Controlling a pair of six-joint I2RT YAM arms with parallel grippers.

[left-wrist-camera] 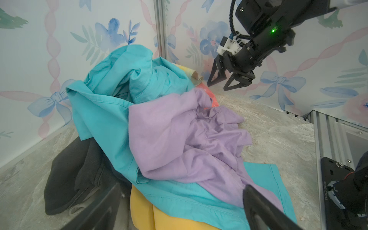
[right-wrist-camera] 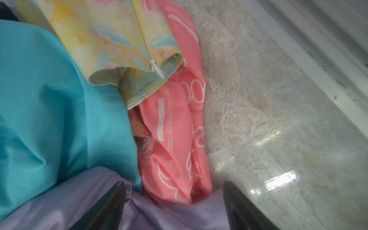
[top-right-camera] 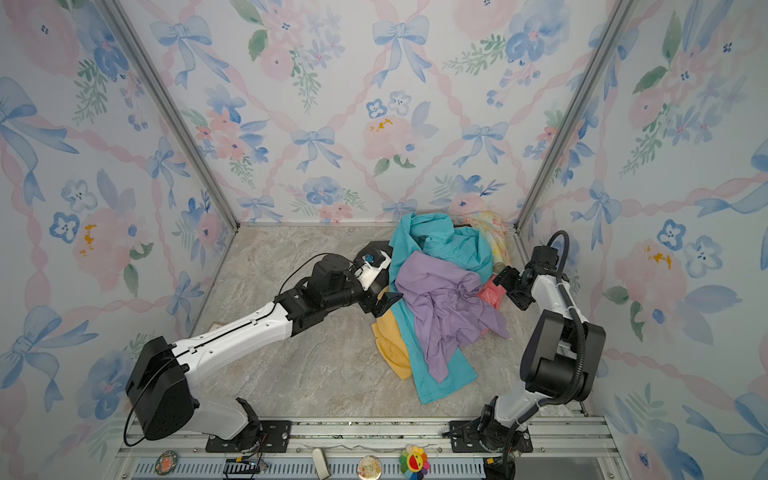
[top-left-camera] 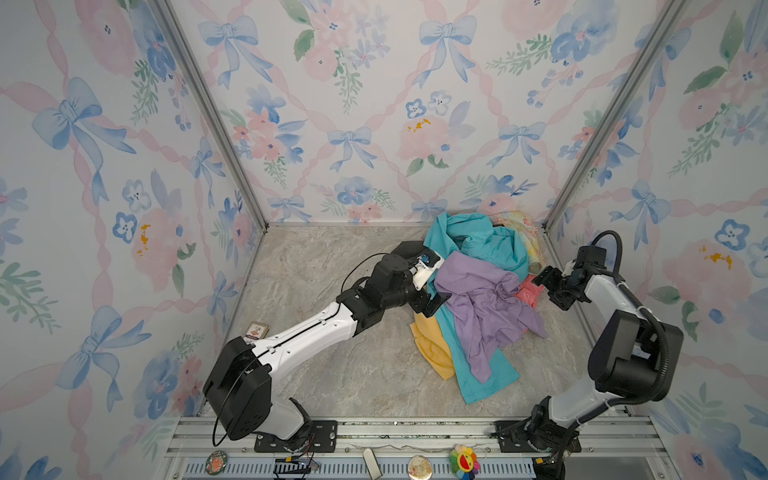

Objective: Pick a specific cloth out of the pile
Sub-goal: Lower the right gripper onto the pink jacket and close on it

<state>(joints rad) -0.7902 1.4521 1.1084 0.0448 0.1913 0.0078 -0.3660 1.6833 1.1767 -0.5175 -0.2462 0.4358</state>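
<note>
Waiting at the left edge of the pile, the left gripper has its jaws wide apart and holds nothing, likely so it is out of the way. The pink cloth pokes out on the pile's right side, tucked under the purple shirt. The right gripper hangs just beside it, jaws apart and empty, maybe touching it; the close view is blurry. The table looks like grey stone, and the walls show bows and flowers.

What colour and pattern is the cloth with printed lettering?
The cloth is coral pink with white outline doodles; see right wrist view.
</note>
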